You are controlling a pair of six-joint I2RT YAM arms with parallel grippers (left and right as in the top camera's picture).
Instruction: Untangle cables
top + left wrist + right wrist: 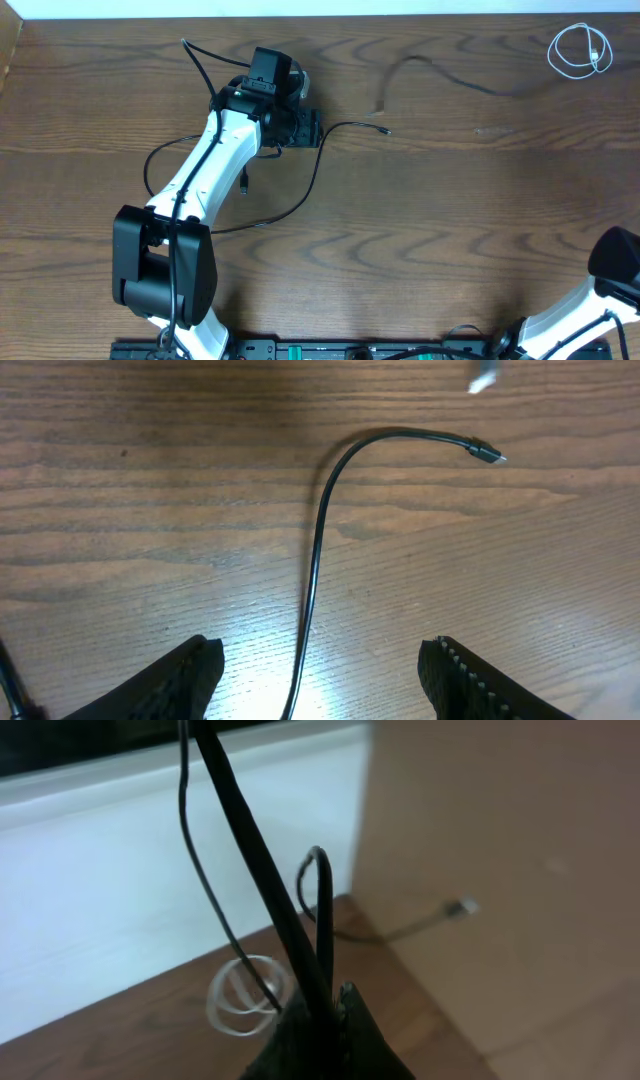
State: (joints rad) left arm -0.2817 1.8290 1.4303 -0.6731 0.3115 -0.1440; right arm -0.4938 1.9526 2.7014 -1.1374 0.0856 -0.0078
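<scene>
Overhead: your left gripper (308, 128) hovers over a black cable (316, 170) whose loop trails back beside the arm. A second black cable (445, 72) hangs from your right gripper, and the coiled white cord (580, 50) lies well apart on the wood-grain table (450, 230).

Left wrist: jaws spread wide, with the cable running between them, ungripped. Pulling it could snag the loop on the arm.

Right wrist: your right gripper (338, 1020) looks closed. A pale wall (100, 890) stands behind.

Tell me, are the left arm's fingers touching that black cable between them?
Apart. In the left wrist view the black cable runs between the open fingers, a clear gap on each side.
</scene>
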